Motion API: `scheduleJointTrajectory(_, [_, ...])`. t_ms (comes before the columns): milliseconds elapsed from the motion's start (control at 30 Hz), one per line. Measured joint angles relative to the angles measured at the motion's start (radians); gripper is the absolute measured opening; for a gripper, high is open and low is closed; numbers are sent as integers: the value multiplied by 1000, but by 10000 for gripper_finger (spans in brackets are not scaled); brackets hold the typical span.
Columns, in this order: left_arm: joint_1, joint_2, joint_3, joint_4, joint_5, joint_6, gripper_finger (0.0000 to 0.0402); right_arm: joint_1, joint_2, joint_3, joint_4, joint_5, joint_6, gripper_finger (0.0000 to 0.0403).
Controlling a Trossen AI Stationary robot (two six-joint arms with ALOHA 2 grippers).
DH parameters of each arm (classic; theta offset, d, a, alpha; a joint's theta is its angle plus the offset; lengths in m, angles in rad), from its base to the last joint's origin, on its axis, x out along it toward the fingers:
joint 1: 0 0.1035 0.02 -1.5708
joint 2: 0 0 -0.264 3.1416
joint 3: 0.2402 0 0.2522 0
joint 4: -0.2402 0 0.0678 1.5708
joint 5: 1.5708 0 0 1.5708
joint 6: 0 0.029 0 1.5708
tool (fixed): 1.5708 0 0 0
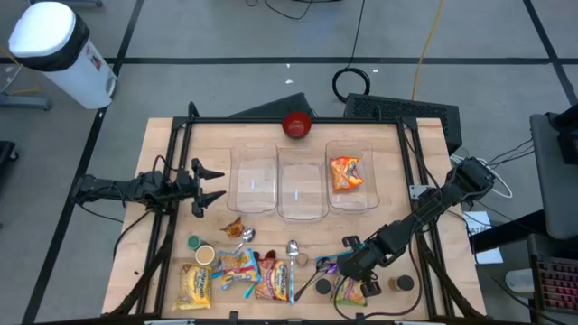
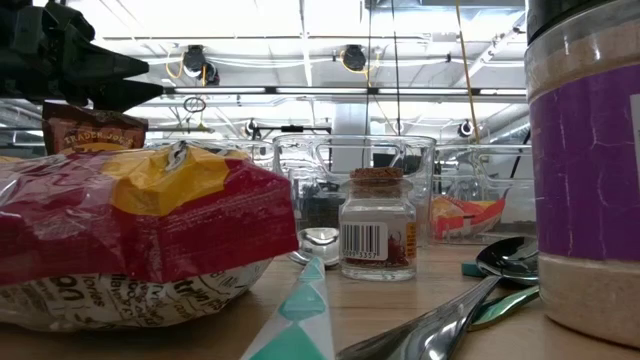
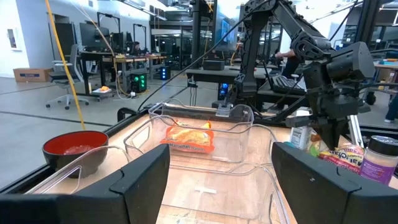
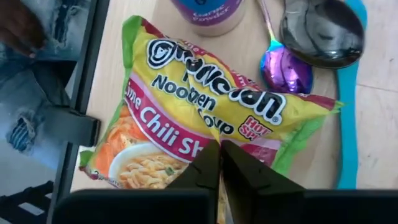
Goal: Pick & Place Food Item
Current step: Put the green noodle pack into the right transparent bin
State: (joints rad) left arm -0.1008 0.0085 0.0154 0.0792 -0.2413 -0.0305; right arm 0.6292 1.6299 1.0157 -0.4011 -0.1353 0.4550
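Note:
A yellow, green-edged noodle packet [image 4: 205, 106] lies flat on the table near its front right corner [image 1: 350, 291]. My right gripper [image 4: 219, 149] comes down on it at a slant, with its fingers shut at the packet's middle [image 1: 354, 271]. My left gripper [image 1: 215, 185] hangs open and level over the table's left side, well clear of everything; its own view shows its two fingers [image 3: 146, 171] spread wide. An orange packet [image 1: 346, 173] lies in the rightmost clear container [image 1: 352, 200]. My right gripper has its two fingertips together on the wrapper at the packet's middle [image 4: 214, 138], slanting down from the table's right. The tips hide whether a fold of wrapper is pinched between them. The packet lies flat on the table.
Three clear containers [image 1: 301, 212] stand in a row mid-table, with a red bowl [image 1: 297, 125] behind them. Beside the packet are a purple-labelled jar [image 4: 208, 12], two spoons [image 4: 320, 31] and a teal strip [image 4: 349, 124]. More packets [image 1: 239, 275] line the front edge. A person's hand [image 4: 18, 25] shows beyond the table edge.

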Motion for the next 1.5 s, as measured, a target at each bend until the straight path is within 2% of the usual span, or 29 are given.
scheduleJointTrajectory(267, [0,0,0,0,0,0,285,0,-82,0,-2,-26,-2,1])
scheduleJointTrajectory(400, [0,0,0,0,0,0,285,-1,-170,0,-9,12,-15,1])
scheduleJointTrajectory(700, [0,0,0,0,0,0,285,-1,-415,1,-106,191,-88,0])
scheduleJointTrajectory(933, [0,0,0,0,0,0,285,-34,-590,1,-206,400,-242,0])
scheduleJointTrajectory(1067, [0,0,0,0,0,0,285,-111,-662,1,-256,505,-331,0])
scheduleJointTrajectory(1267, [0,0,0,0,0,0,285,-326,-716,1,-288,527,-520,0])
scheduleJointTrajectory(1333, [0,0,0,0,0,0,285,-419,-721,1,-291,501,-587,0])
scheduleJointTrajectory(1500, [0,0,0,0,0,0,285,-685,-708,1,-348,307,-731,0])
